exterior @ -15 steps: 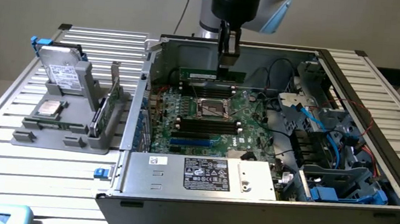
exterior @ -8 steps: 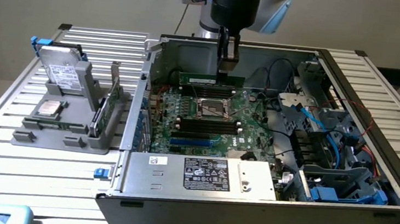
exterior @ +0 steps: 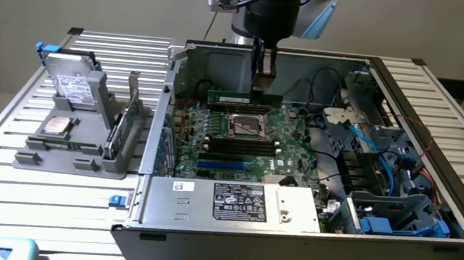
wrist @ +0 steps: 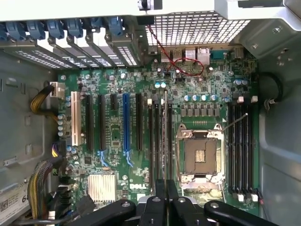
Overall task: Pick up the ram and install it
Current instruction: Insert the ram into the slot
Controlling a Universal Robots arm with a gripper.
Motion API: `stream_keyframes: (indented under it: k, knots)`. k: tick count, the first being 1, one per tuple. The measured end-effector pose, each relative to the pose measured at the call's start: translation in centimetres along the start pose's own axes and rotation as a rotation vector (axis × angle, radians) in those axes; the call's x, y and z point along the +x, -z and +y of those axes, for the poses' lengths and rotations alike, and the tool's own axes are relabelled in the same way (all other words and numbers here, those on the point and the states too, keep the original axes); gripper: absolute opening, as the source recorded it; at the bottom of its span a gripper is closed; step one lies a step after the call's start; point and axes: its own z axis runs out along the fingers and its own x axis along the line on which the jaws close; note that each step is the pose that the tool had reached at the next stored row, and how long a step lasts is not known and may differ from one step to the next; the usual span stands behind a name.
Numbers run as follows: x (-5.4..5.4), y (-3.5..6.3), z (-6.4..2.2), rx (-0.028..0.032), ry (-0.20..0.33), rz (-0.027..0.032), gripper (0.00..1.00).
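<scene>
Ram (exterior: 237, 97) clamped; edge-on in wrist view

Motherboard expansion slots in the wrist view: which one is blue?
The lone blue slot, flanked by black slots; the rest of that row is black, apart from one white slot at its end.

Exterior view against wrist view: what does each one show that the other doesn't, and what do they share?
Exterior view: the slatted table, a grey holder with a hard drive, and the labelled power supply. Wrist view: the white slot and red wire loop, seen from above. Both: the motherboard, the CPU socket, and the gripper shut on the ram.
</scene>
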Motion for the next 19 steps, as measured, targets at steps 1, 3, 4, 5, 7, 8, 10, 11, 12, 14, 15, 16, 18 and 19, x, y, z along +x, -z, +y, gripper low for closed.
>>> stream_keyframes:
  k: [1, 3, 4, 5, 7, 8, 10, 11, 12, 14, 15, 16, 18, 19]
  knots:
    - [0.0, -0.18, 0.0, 0.0, 0.0, 0.0, 0.13]
    - [0.0, -0.55, -0.09, 0.0001, 0.0, 0.0, 0.13]
    - [0.0, -0.73, -0.16, 0.0, 0.0, 0.0, 0.13]
    - [-0.1, -0.91, -0.26, 0.0, 0.0, 0.0001, 0.13]
    - [-0.1, -1.28, -0.46, 0.0, 0.0, 0.0, 0.13]
    - [-0.1, -1.46, -0.52, 0.0001, 0.0, 0.0, 0.13]
    - [-0.1, -1.82, -0.52, 0.0, 0.0, -0.0001, 0.13]
    - [-0.1, -2.0, -0.52, 0.0, 0.0, -0.0002, 0.13]
    - [-0.1, -2.18, -0.53, 0.0, 0.0, -0.0002, 0.13]
    - [-0.2, -2.5, -0.53, 0.0, 0.0, -0.0005, 0.13]
    - [-0.2, -2.55, -0.53, -0.0001, 0.0, -0.0008, 0.13]
    - [-0.2, -2.59, -0.53, -0.0001, 0.0, -0.0011, 0.13]
    - [-0.2, -2.66, -0.54, -0.0001, 0.0, -0.0025, 0.13]
    - [-0.2, -2.68, -0.54, -0.0002, 0.0, -0.0034, 0.13]
